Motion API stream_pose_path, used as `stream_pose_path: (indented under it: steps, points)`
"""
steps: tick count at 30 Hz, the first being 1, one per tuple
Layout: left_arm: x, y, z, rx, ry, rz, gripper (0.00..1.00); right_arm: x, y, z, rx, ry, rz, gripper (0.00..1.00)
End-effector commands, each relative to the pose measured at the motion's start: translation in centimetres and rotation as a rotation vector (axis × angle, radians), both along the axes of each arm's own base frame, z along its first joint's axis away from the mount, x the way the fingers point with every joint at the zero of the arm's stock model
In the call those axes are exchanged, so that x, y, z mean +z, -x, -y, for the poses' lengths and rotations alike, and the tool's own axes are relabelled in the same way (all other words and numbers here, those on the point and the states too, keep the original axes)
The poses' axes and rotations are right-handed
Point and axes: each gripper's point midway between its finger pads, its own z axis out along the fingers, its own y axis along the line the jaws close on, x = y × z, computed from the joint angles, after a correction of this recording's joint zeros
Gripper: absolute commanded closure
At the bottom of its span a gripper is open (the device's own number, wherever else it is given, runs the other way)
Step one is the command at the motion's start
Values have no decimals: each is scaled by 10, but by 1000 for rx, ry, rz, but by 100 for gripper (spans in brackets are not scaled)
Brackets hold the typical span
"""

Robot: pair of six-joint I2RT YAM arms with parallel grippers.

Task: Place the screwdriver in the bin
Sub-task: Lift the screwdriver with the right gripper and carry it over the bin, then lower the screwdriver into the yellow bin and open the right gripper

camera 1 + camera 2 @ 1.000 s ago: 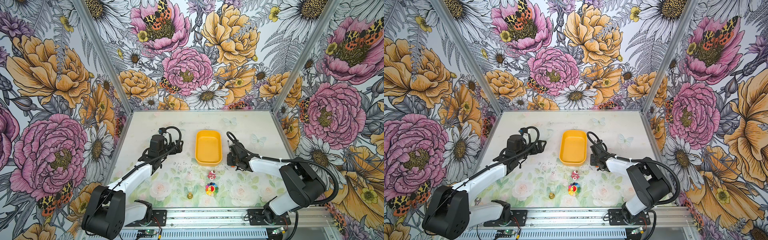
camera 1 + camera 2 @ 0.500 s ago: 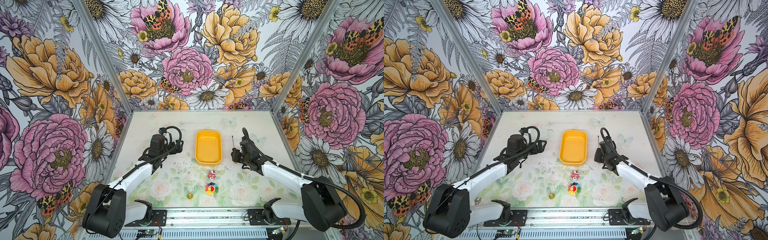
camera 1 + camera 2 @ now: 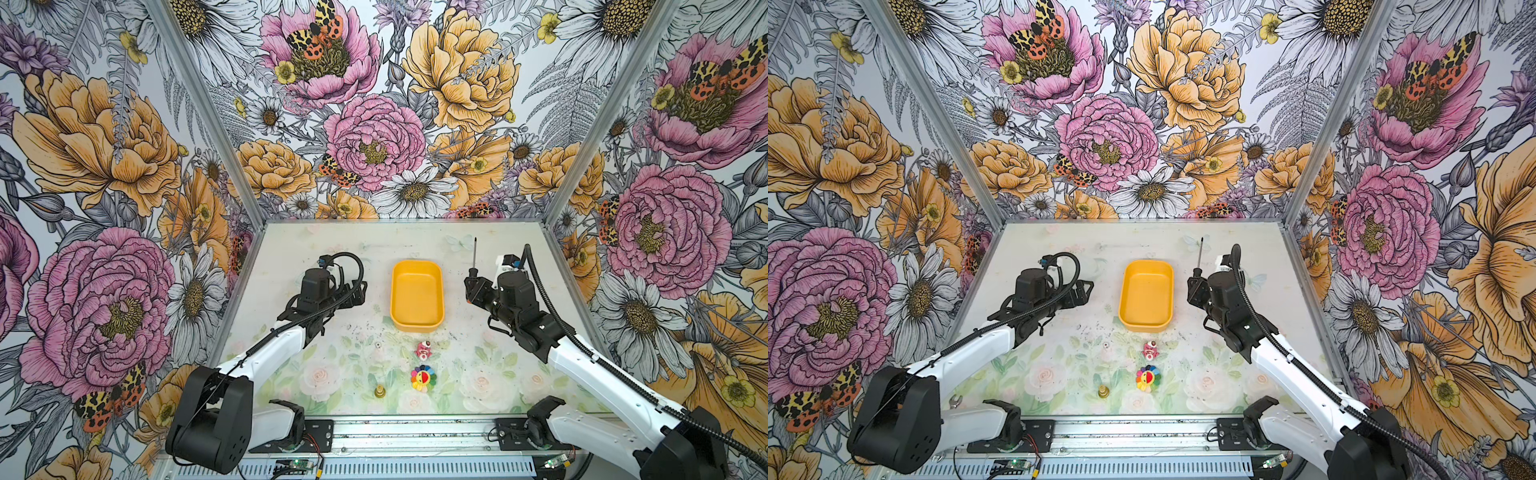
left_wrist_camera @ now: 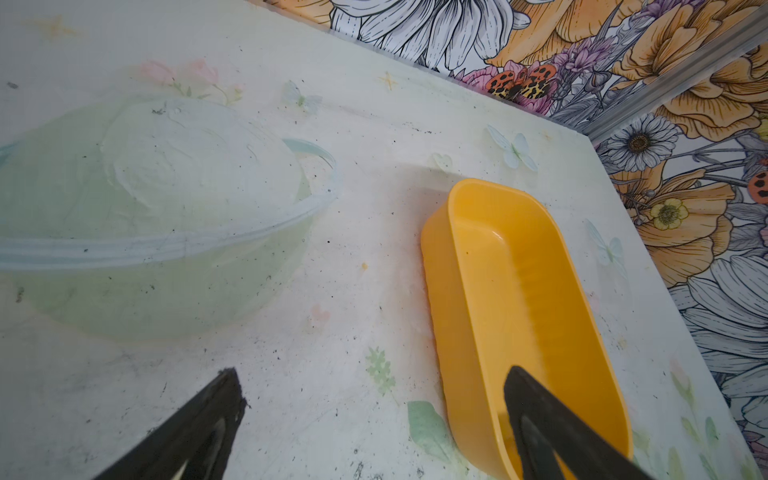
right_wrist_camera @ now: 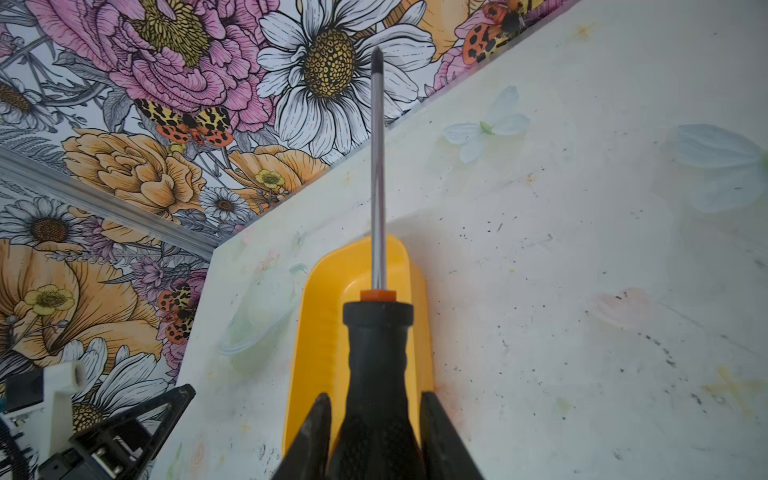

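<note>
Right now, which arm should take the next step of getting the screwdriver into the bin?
Right. The right gripper already clamps the screwdriver beside the bin, which holds nothing; the left gripper is open, holding nothing.

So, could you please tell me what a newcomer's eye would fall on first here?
Probably the yellow-orange bin at the middle of the table, bright against the pale top. Next, the screwdriver to its right, clamped by its handle in the right claw, with its shaft pointing toward the flowered back wall.

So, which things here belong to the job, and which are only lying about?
Job:
- screwdriver, held in the right gripper
- bin

Lying about:
- pink toy
- rainbow flower toy
- brass piece
- wrench
</note>
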Motion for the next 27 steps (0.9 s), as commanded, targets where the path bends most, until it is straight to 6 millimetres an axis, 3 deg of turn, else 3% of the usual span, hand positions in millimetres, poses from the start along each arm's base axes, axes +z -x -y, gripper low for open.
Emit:
stream_pose_path:
  steps: [1,12,27]
  points:
    - [13,-3,6,-25,19,32,1,26,-13,-21,-8,-30,57,100]
    - [11,-4,4,-23,14,27,1,-15,-32,-107,115,36,-65,100]
    - [14,-2,3,-20,10,34,1,-86,-33,-125,50,154,-226,100]
